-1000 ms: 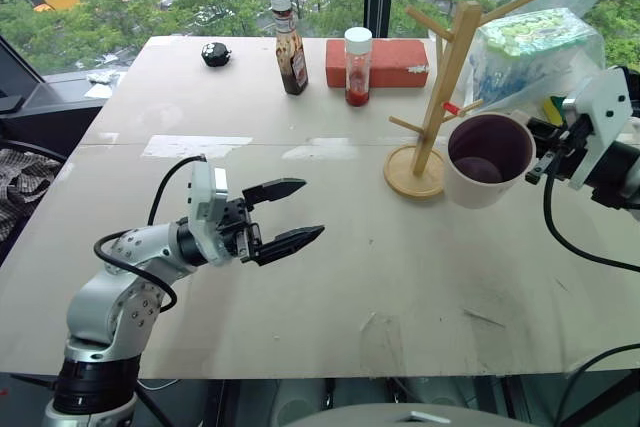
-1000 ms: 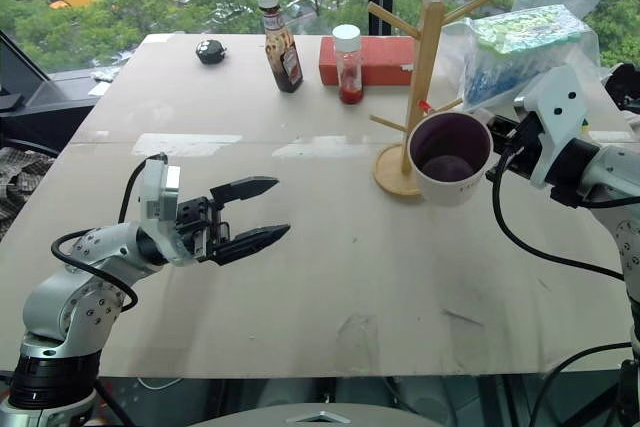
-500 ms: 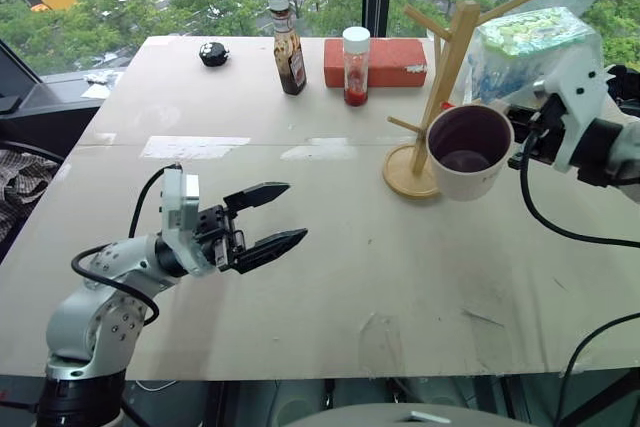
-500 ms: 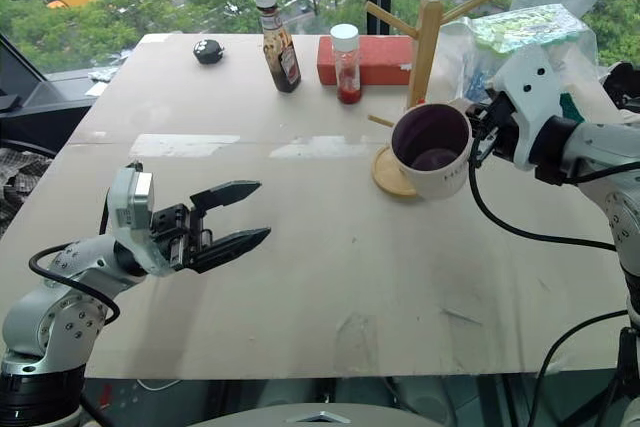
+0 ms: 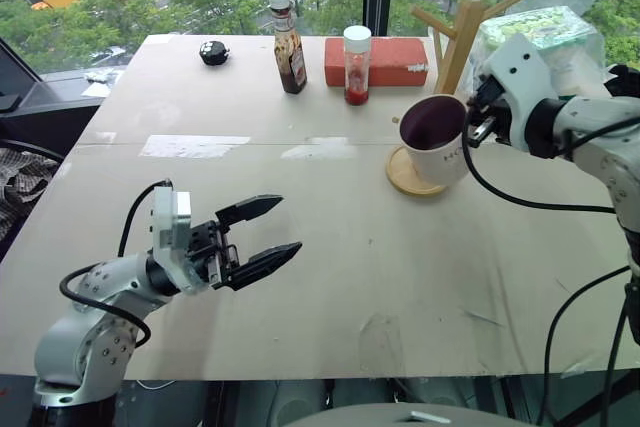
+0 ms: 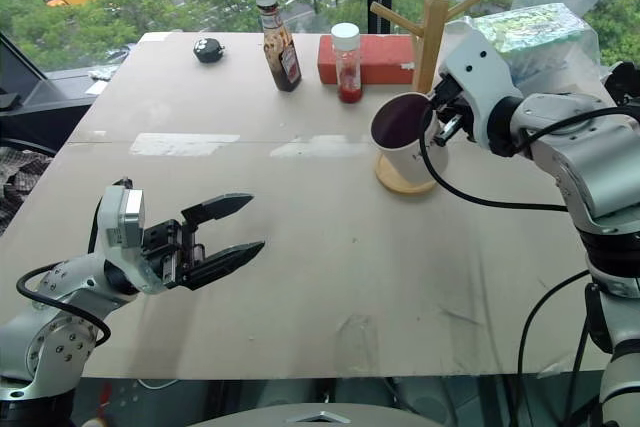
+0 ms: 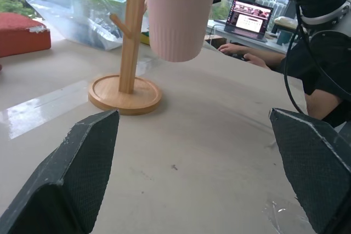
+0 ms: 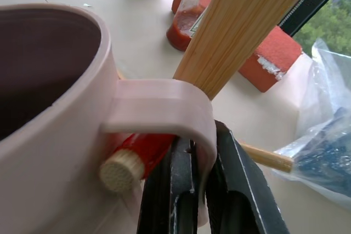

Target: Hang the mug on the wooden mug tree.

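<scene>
The right gripper (image 8: 189, 190) was clenched on the handle of the mug (image 5: 433, 139), holding it in the air against the mug tree (image 5: 452, 52), above that stand's round base at the far right of the desk (image 5: 330, 237). In the right wrist view, a red-tipped peg (image 8: 129, 165) poked through the handle's loop, apparently touching it, though contact was hard to judge. The left gripper (image 5: 262, 238) hovered over the near left of the desk, fingers spread apart and grasping nothing, well apart from the mug.
</scene>
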`<state>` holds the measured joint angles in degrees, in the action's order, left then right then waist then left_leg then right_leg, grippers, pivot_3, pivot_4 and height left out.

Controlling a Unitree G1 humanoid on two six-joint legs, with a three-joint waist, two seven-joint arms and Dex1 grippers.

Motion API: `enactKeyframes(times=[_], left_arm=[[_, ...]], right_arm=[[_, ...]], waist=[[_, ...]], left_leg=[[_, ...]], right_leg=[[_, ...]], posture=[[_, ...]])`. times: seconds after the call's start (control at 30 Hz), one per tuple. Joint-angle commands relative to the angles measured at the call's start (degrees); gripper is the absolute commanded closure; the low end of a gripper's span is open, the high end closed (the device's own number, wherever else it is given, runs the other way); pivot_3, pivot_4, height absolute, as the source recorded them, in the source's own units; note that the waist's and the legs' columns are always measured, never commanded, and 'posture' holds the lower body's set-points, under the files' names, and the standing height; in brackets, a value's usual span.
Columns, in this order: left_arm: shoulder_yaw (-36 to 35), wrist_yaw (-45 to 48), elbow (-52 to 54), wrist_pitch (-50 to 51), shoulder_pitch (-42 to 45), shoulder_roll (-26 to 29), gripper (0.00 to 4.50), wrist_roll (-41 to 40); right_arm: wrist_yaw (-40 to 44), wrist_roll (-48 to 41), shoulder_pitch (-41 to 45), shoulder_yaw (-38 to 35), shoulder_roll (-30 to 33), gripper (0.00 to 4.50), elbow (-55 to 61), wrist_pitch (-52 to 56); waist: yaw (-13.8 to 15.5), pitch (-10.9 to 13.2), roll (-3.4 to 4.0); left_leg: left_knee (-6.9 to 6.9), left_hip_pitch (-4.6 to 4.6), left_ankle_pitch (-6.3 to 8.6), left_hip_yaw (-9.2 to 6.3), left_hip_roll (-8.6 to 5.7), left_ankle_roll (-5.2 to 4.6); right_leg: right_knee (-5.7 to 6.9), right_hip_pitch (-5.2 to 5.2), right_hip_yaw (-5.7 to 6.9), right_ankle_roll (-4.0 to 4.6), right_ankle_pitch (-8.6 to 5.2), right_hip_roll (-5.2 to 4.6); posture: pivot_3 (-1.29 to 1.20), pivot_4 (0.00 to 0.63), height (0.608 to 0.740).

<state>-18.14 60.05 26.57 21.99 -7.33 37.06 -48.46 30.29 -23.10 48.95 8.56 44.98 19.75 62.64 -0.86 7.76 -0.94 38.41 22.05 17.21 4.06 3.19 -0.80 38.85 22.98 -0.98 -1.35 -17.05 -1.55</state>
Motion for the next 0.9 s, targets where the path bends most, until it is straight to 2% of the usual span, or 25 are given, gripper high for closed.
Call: enactKeyframes(times=[0.03,0.1,0.2,0.23,0.27,0.3,0.37,0.53,0.7,0.9], left_arm=[[-1.0,-0.89,2.96,-1.65,-1.07,-0.5,0.0,0.2],[-0.82,-1.32,3.1,-1.91,-1.23,-0.81,0.0,0.23],[-0.91,-1.92,3.38,-2.17,-1.18,-1.22,0.0,-0.32],[-1.06,-2.21,3.54,-2.15,-1.13,-1.31,0.0,-0.68],[-1.18,-2.48,3.74,-2.04,-1.05,-1.32,0.0,-0.98],[-1.31,-2.81,3.96,-1.84,-0.93,-1.34,0.0,-1.35],[-1.53,-3.37,4.26,-1.58,-0.76,-1.38,0.0,-2.04],[-2.53,-4.13,4.58,-0.61,-1.16,-0.84,0.0,-4.36],[-2.02,-4.11,4.91,-0.39,-3.64,0.64,0.0,-1.87],[-3.7,-3.28,0.38,-0.87,-6.56,1.03,0.0,0.85]], right_arm=[[-0.9,3.49,1.83,0.79,-0.66,4.36,-3.59,-1.36],[0.77,5.02,0.49,1.94,-0.06,4.36,-6.15,-4.21],[2.16,6.49,-1.86,0.91,0.96,3.63,-7.69,-7.7],[2.7,5.93,-2.43,-0.36,0.84,3.18,-7.08,-8.2],[3.32,4.98,-3.01,-1.95,0.56,2.49,-6.18,-8.7],[4.25,3.88,-3.95,-3.76,0.6,2.38,-5.02,-9.68],[6.6,1.76,-6.63,-7.47,1.17,1.45,-2.99,-11.82],[13.85,-3.83,-17.73,-20.46,3.35,1.45,0.63,-18.81],[18.91,-4.49,-30.55,-28.81,6.13,1.45,-0.01,-25.07],[26.84,-5.29,-48.79,-37.8,4.68,1.45,-3.49,-34.45]], waist=[[-0.01,0.0,-0.01],[0.05,0.0,-0.01],[0.2,0.0,-0.01],[0.16,0.0,-0.01],[0.1,0.0,-0.01],[0.08,0.01,-0.02],[0.07,0.01,-0.02],[0.32,0.01,-0.04],[0.21,0.02,-0.05],[0.21,0.02,-0.04]], left_leg=[[0.0,0.0,0.0,0.01,0.0,0.0],[0.0,0.01,0.02,0.01,-0.02,-0.03],[0.0,0.03,0.04,0.01,-0.04,-0.06],[0.01,0.04,0.04,0.01,-0.04,-0.06],[0.01,0.05,0.04,0.01,-0.04,-0.06],[0.01,0.05,0.04,0.02,-0.04,-0.06],[0.0,0.07,0.04,-0.01,-0.03,-0.07],[0.0,0.1,0.06,-0.02,-0.03,-0.11],[0.0,0.06,0.08,-0.01,-0.06,-0.14],[-0.03,-0.22,0.16,0.0,-0.05,-0.27]], right_leg=[[0.0,0.0,-0.01,0.0,0.0,-0.01],[-0.02,0.0,0.0,0.0,0.0,-0.03],[-0.02,0.0,0.07,0.0,0.0,-0.07],[-0.02,0.0,0.06,0.0,0.0,-0.07],[-0.02,0.0,0.07,0.0,0.0,-0.08],[-0.02,0.0,0.06,0.0,0.0,-0.08],[-0.03,0.01,0.09,0.0,0.0,-0.07],[-0.06,0.0,0.12,-0.01,0.0,-0.11],[-0.07,-0.05,0.13,-0.02,0.01,-0.13],[-0.08,-0.32,0.05,-0.01,-0.01,0.07]], posture=[[0.0,0.15,0.74],[0.0,0.15,0.74],[0.0,0.15,0.74],[0.0,0.15,0.74],[0.0,0.15,0.74],[0.0,0.15,0.74],[0.0,0.15,0.74],[0.0,0.15,0.74],[0.0,0.15,0.74],[0.0,0.15,0.74]])
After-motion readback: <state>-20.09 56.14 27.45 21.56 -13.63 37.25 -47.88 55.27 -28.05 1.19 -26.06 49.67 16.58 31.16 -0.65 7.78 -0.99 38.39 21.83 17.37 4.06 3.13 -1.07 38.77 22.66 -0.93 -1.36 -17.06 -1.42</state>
